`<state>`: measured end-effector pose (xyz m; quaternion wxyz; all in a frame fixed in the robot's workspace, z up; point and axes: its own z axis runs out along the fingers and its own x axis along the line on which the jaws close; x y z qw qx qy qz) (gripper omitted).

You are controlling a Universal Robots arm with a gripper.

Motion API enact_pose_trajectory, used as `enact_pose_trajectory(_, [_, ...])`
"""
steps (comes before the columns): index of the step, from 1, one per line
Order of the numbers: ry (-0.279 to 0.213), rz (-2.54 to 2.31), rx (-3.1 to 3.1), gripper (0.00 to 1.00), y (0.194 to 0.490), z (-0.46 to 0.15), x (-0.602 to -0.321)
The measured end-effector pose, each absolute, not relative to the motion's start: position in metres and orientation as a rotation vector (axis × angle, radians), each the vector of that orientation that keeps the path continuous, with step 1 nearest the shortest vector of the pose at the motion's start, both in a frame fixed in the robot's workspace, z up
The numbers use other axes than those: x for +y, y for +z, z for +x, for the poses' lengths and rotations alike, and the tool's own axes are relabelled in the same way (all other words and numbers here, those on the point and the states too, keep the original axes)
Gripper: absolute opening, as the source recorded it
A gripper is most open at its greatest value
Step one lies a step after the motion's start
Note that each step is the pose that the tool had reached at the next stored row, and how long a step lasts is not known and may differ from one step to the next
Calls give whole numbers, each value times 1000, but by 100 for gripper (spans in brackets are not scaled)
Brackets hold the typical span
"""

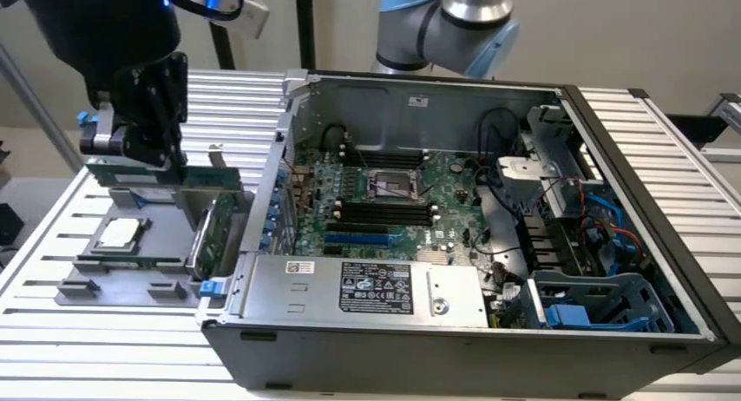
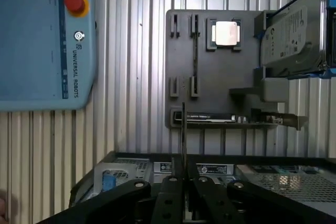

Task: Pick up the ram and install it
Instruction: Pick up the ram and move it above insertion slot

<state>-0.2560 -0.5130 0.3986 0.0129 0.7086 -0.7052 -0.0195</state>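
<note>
Gripper: I read my gripper (image 2: pixel 185 184) as clamped on the ram, with one finger against each flat face. It hangs above the parts holder.
Ram: the ram (image 2: pixel 184 129) juts out from between the fingers, clear of the holder below. It is edge-on to the wrist camera, so it shows as one thin dark blade. I cannot make out chips or a label from this angle.
Long axis: it runs square to the computer case (image 1: pixel 269 158) wall that faces the holder. I judge that roughly in line with the slots.
Parts holder: the grey parts holder (image 1: pixel 127 278) sits by the worktop (image 1: pixel 69 340) edge on the exterior view's left. The expansion card (image 1: pixel 162 177) and the processor (image 1: pixel 120 233) are seated in it.
Way to go: the black memory slots (image 1: pixel 383 212) lie mid-board, to the exterior view's right of the gripper. They are beyond the case wall and well apart from the ram.
</note>
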Motion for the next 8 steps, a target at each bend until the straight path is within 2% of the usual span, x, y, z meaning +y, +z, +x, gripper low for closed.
enact_pose_trajectory(8, [-61, 2208, -2198, 0, 400, -219, -513])
